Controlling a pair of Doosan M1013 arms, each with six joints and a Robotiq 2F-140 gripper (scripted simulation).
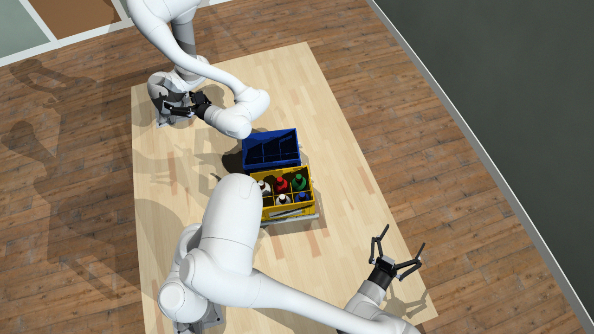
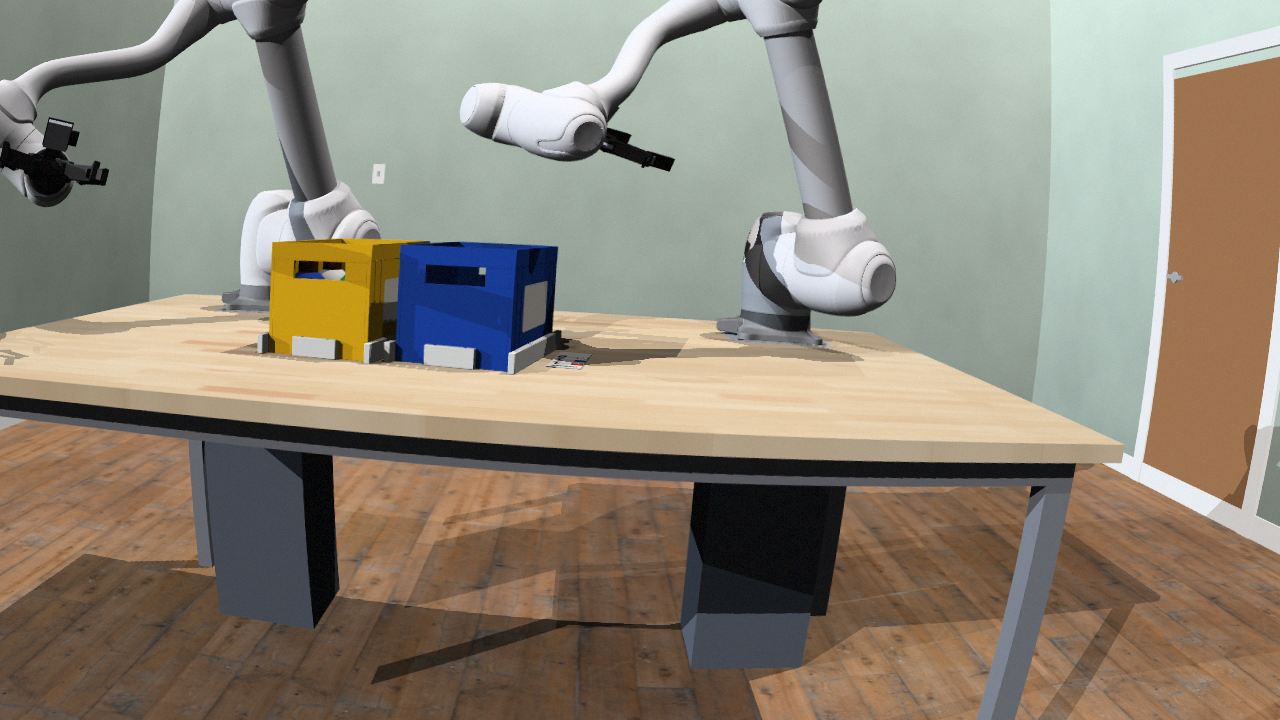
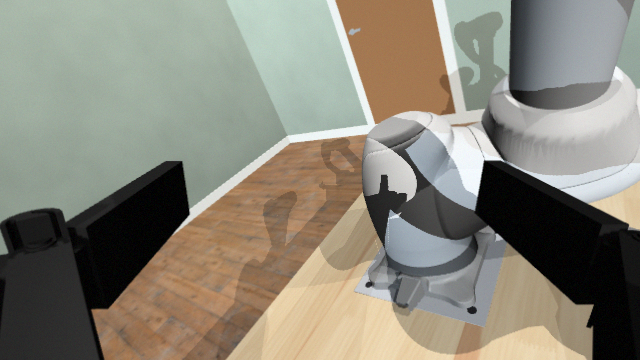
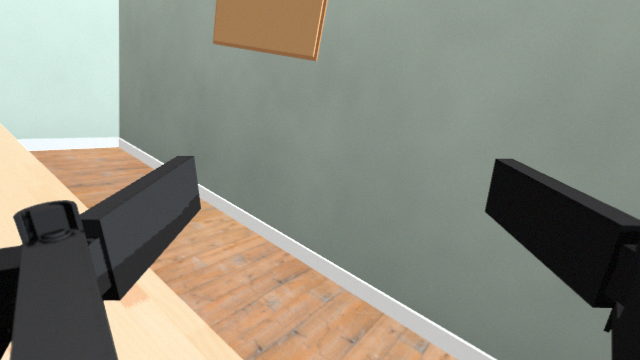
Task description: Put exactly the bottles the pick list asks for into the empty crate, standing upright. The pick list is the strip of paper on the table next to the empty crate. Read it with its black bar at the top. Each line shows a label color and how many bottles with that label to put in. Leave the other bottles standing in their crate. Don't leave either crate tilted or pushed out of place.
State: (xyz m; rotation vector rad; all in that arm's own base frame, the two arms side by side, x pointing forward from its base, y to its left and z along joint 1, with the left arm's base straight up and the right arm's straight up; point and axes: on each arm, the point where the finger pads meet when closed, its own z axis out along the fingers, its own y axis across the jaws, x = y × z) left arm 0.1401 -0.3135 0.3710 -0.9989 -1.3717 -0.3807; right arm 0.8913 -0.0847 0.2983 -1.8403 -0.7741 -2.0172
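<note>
- Bottles stand in the yellow crate; none seen in the blue crate beside it.
- Pick list unreadable here; likely still the reading stage. Next: view it squarely.
- Left hand, right hand: wide, empty.
</note>
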